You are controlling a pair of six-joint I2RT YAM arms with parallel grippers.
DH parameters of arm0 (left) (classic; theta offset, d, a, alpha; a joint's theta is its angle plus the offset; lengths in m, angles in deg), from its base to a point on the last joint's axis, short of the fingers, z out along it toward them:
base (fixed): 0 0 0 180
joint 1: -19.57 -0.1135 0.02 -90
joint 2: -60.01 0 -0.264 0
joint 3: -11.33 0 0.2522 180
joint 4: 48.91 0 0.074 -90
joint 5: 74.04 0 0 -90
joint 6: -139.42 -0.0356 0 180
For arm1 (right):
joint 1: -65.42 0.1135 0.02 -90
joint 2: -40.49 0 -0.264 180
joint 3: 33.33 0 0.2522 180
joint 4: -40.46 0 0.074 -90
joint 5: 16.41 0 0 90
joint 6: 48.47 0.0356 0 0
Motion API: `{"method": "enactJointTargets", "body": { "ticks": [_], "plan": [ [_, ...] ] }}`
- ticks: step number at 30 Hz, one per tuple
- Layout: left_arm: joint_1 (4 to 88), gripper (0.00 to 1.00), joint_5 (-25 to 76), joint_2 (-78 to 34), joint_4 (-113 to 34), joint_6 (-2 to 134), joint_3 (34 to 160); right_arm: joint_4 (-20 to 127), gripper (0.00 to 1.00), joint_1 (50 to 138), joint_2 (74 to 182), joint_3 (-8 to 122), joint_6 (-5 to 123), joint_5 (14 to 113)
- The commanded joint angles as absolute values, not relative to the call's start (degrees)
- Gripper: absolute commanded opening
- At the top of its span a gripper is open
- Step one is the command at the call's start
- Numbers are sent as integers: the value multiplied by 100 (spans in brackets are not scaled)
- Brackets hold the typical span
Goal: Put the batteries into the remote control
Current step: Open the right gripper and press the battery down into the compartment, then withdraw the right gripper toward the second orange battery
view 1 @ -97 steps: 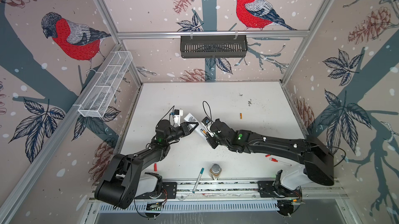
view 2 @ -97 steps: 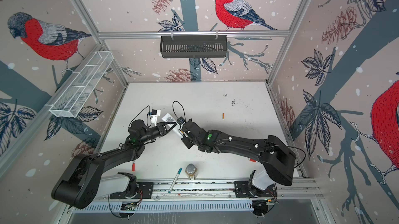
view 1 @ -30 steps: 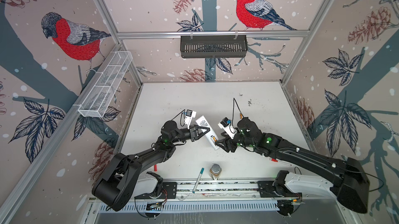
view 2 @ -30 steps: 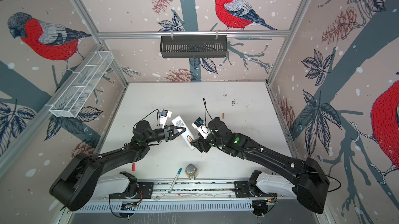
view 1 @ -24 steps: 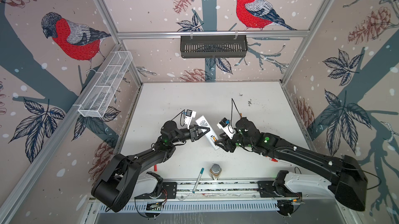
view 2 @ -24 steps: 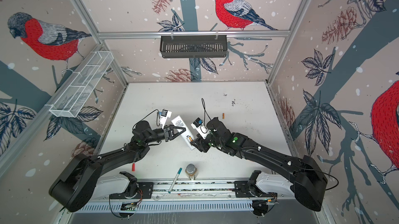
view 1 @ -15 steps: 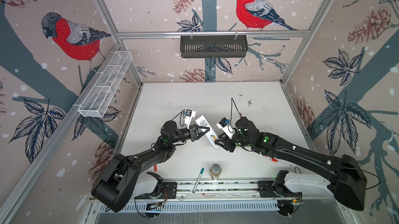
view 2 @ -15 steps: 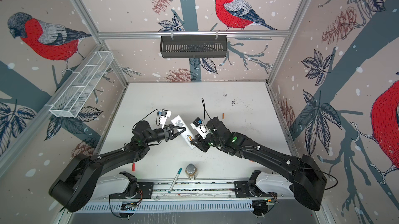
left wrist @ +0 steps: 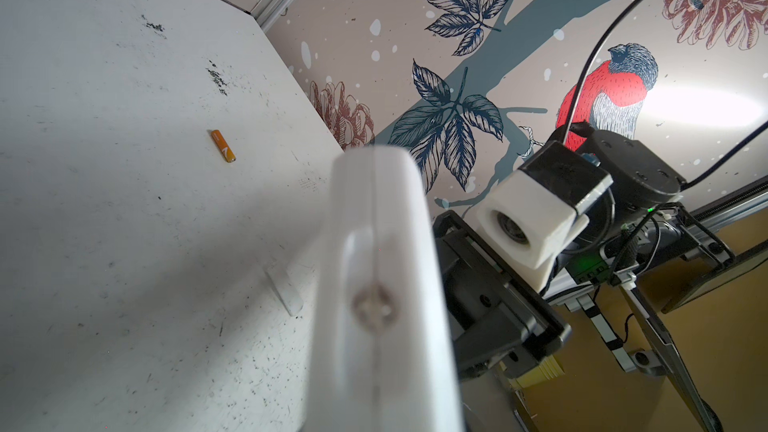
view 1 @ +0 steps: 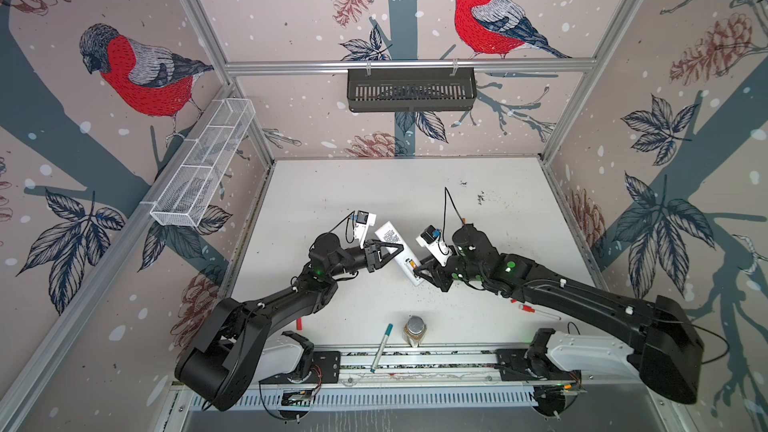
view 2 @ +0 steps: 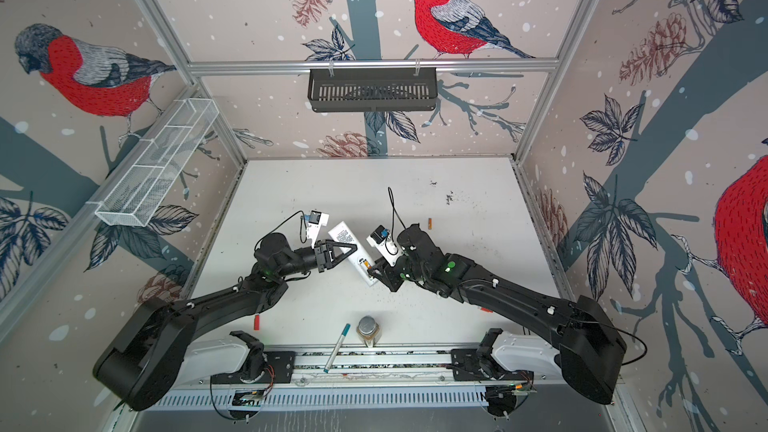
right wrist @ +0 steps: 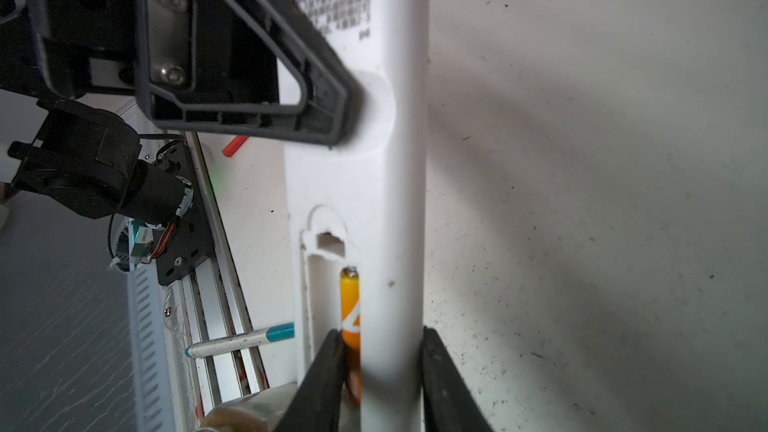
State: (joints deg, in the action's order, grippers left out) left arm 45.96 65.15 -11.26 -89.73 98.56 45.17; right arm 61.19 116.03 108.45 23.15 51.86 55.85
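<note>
The white remote control hangs above the table's middle, back up, with its QR label and its battery bay showing. My left gripper is shut on its middle. One orange battery lies in the bay. My right gripper is closing on the remote's lower end, one finger on that battery and the other finger on the remote's far face. Another orange battery lies loose on the table behind my right arm.
A small white cover plate lies on the table under the remote. At the front edge are a teal-tipped marker, a brown jar, a red-capped marker and a red cap.
My right gripper's jaws are closing in on the remote's lower end and the battery in the bay. Both arms and the remote have hardly moved in the last second.
</note>
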Motion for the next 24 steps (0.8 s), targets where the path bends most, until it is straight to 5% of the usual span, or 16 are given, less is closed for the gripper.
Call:
{"method": "enactJointTargets", "body": {
  "ticks": [1, 13, 24],
  "plan": [
    [4601, 0, 6750, -1080, -9191, 9785, 4531, 6107, 30, 11543, 10816, 2319, 5207, 5891],
    [4598, 0, 6707, -1057, -9047, 9697, 4548, 6090, 29, 11450, 10803, 2297, 5199, 5849],
    [4585, 0, 5625, -479, -7037, 8660, 4818, 5915, 77, 11059, 10240, 2145, 5331, 5653]
  ]
}}
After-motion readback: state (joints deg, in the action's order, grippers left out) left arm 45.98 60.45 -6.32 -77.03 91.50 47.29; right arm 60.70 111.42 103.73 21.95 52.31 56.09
